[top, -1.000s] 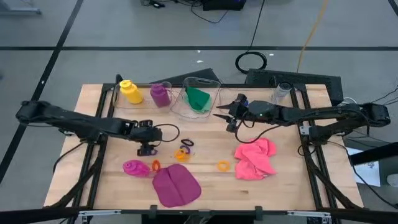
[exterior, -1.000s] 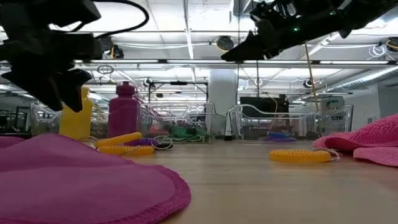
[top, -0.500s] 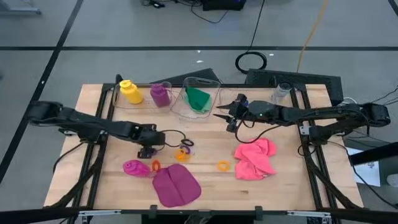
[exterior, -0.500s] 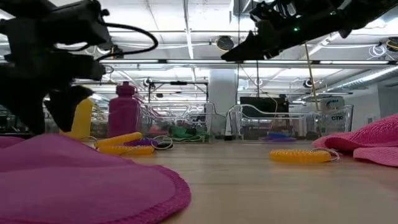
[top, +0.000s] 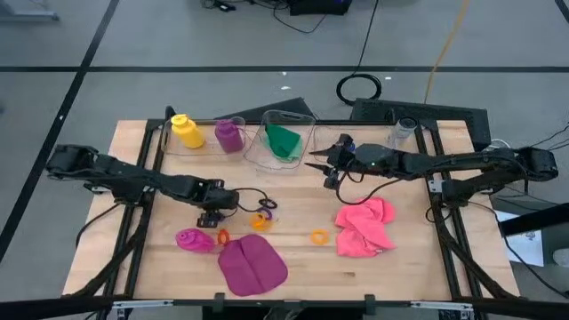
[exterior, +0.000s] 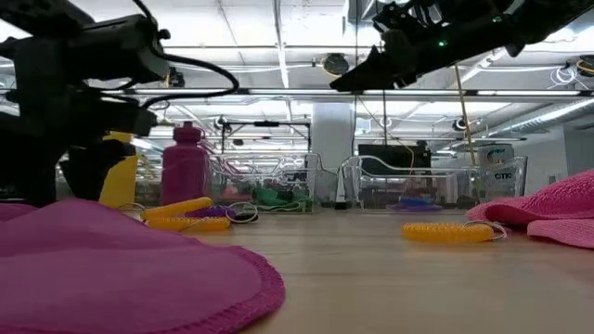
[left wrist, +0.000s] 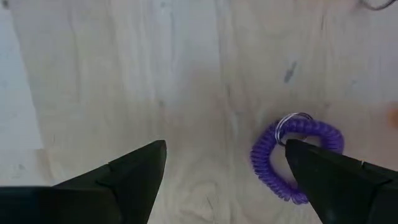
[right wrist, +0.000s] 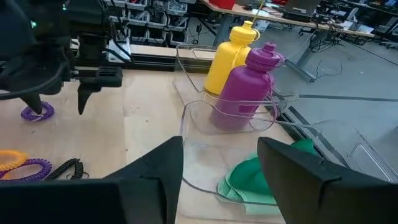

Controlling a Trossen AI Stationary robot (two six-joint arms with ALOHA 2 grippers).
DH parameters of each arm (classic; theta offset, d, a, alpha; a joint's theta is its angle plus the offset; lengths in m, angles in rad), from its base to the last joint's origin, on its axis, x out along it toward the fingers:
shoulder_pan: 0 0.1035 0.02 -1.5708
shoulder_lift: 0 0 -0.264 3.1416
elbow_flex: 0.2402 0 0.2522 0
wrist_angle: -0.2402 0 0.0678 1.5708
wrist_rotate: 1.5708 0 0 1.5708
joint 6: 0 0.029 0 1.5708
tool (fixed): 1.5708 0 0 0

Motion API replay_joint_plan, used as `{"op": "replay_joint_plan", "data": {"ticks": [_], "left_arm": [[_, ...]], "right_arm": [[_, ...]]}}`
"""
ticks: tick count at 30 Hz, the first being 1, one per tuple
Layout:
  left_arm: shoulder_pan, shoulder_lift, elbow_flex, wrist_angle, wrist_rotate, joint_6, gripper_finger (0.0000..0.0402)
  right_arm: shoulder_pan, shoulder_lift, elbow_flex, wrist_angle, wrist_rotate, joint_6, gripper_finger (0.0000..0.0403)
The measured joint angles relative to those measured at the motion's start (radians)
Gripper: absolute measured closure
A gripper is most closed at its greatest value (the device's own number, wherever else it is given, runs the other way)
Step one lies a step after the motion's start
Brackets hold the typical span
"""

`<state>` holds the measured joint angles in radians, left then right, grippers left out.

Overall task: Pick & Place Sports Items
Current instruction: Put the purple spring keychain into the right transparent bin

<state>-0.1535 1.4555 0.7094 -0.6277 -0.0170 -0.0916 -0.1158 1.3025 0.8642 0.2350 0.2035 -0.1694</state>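
Left gripper poised over a coiled purple ring on the pale wood surface

Its fingers are spread wide, empty; both wrist views show the ring's springy coils. The right gripper, part-open and empty, hangs near the clear bin holding a soft green cloth.

The pale wooden tabletop looks matt and lightly grained between the open jaws. Beside one jaw lies a glossy purple coiled plastic ring. The clear plastic bin shines smoothly ahead of the other arm's jaws.
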Motion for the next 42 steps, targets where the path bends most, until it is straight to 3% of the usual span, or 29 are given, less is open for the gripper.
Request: {"op": "replay_joint_plan", "data": {"ticks": [13,19,27,42], "left_arm": [[0.000,0.000,0.000,-0.004,0.027,-0.016,0.0291],[0.000,0.000,0.000,0.041,0.027,-0.035,0.0325],[0.000,0.000,0.000,0.063,0.024,-0.067,0.0304],[-0.005,0.001,0.000,0.064,0.014,-0.080,0.0207]], "right_arm": [[0.000,0.000,0.000,0.000,0.000,0.000,0.0259],[0.000,0.000,0.000,0.000,0.000,0.000,0.0259],[0.000,0.000,0.000,0.000,0.000,0.000,0.0259],[0.000,0.000,0.000,0.000,0.000,0.000,0.0259]]}}
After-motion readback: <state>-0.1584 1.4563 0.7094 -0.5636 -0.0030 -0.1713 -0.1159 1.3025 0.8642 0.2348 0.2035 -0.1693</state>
